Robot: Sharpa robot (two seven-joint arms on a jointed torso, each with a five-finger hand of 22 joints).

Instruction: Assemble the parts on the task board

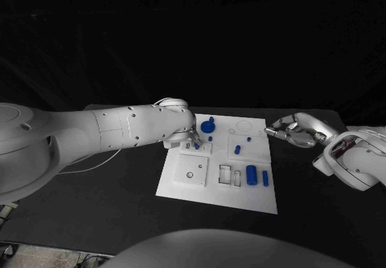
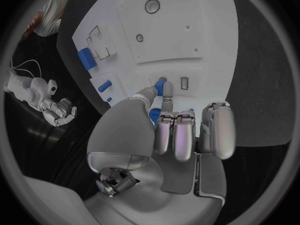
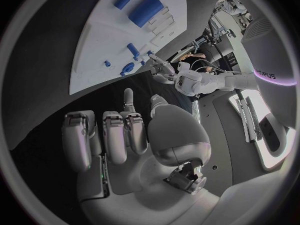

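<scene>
Pinching a small blue peg (image 2: 161,86) at its fingertips, left hand (image 2: 178,130) sets it over the task board (image 1: 181,184) on the bench. Looks rigid, light, slick; hold by its sides. Right hand (image 1: 293,132) hovers beside the board, curled, holding nothing. About six other blue parts lie beyond the fingertips.

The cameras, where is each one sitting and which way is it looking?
Head view: sits on the robot's head, looks down at the task board; both white arms reach in.
Left wrist view: sits behind the left hand, looks along it at the board, where its fingers pinch a small blue part.
Right wrist view: sits behind the right hand, which holds nothing, fingers apart, looking across the table at the board.
Shared: all three show the board and its blue parts.
</scene>
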